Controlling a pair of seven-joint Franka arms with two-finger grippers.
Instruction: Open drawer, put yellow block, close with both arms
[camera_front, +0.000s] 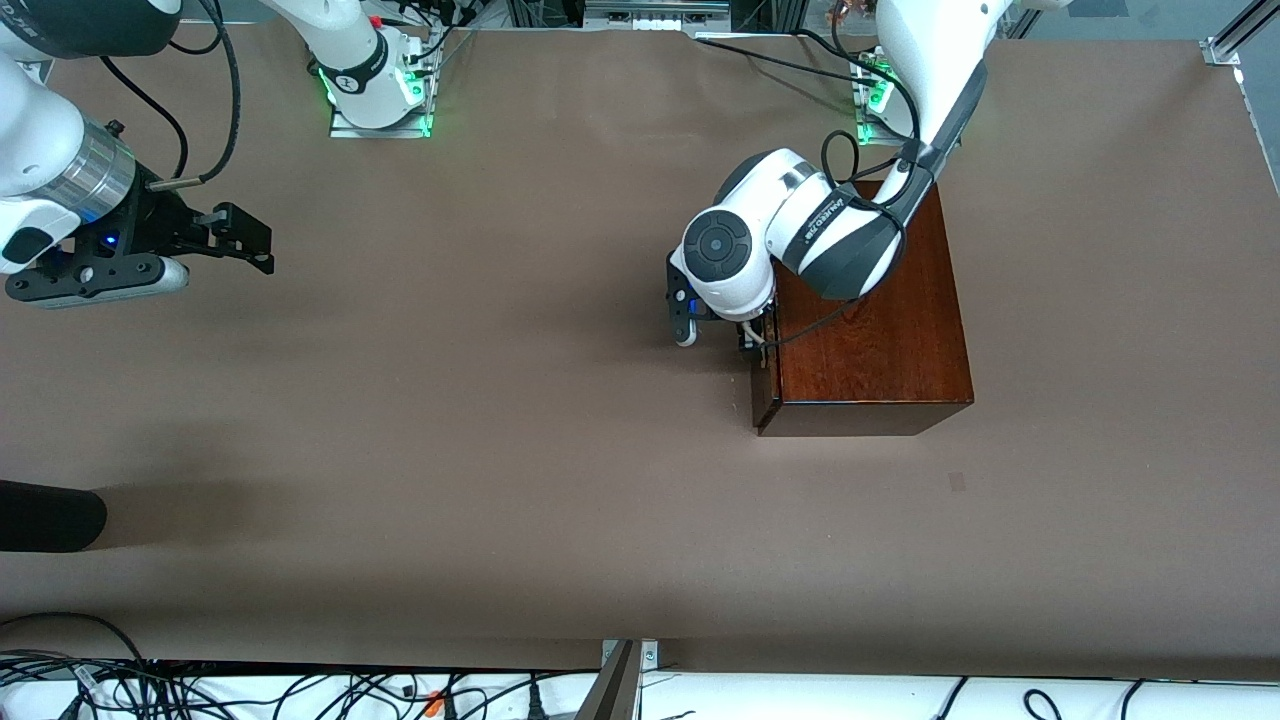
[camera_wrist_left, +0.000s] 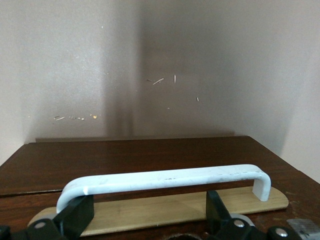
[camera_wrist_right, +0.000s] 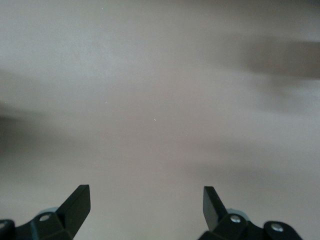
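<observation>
Brown paper-like covering spans the whole table, mostly bare. Dark mahogany box sits toward the left arm's end of the table, its glossy top partly hidden in the front view by the left arm, which bends down over the box's edge. Drawer looks shut, front flush with the box. White handle on a pale wood backing plate shows in the left wrist view. Left gripper is at the handle, black fingers spread wide, both on the same side of the bar, not squeezing it. Yellow block not visible in any view.

Right gripper hangs over bare table at the right arm's end, well apart from the box; right arm waits there. Its fingers stand wide apart with nothing between them, only table surface under them.

Small print runs along the left arm's link, too small to read. Green lights glow at both bases. Black cables lie bundled along the table's near edge, and a dark rounded object pokes in at the right arm's end. Small grey mark sits on the table nearer the camera than the box. Wide open room lies between the two grippers and in front of the drawer.
</observation>
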